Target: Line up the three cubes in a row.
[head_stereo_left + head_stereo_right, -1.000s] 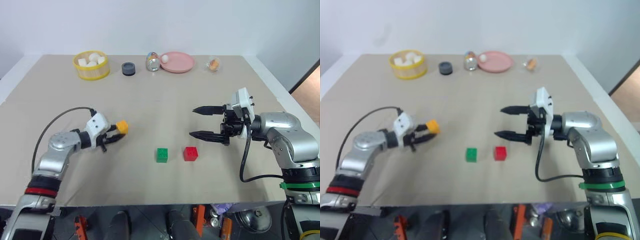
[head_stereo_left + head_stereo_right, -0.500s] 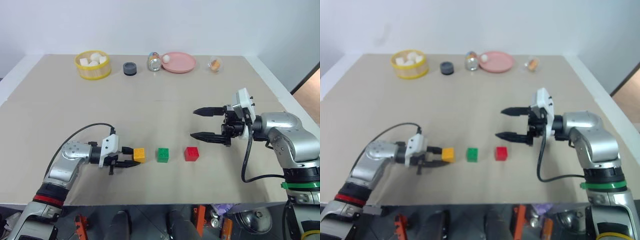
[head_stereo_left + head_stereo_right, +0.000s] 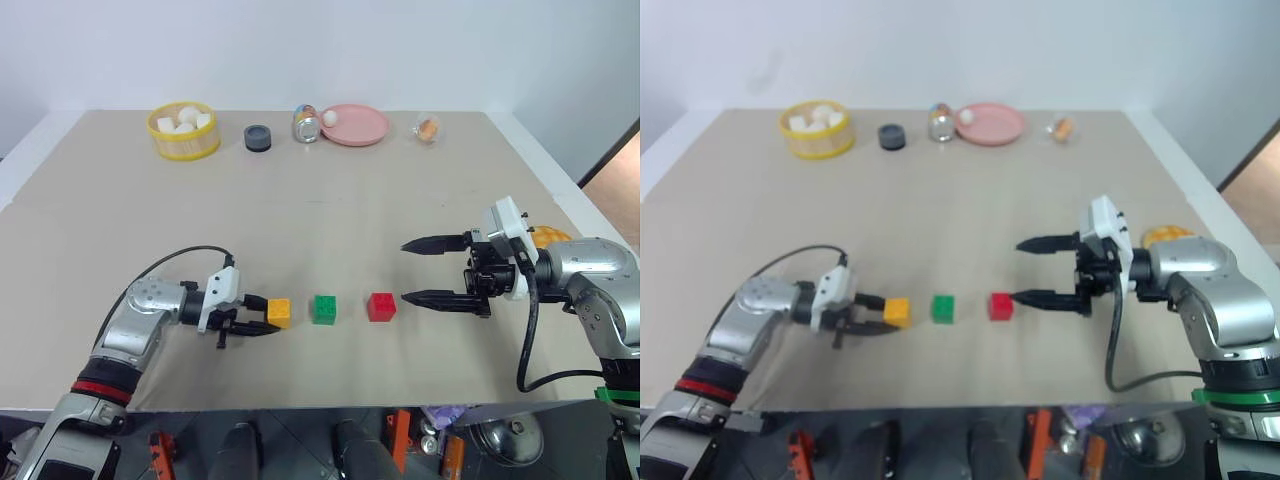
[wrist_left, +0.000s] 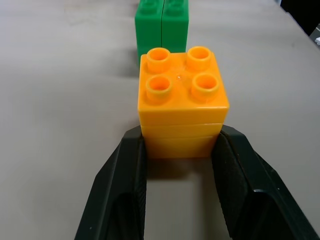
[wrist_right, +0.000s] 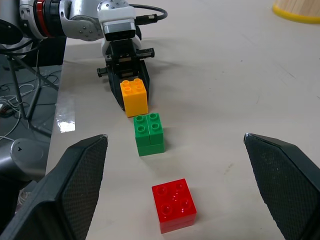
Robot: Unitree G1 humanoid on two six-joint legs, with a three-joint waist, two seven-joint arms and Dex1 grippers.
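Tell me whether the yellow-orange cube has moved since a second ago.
Yes. The yellow-orange cube, clamped in the left gripper, came down toward the table's near edge and now sits on the table just left of the green cube, which stayed put.

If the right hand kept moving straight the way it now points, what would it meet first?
Probably the red cube: the right hand, open, points along the row, with the green cube and yellow-orange cube lined up behind it. It may sit too high to touch.
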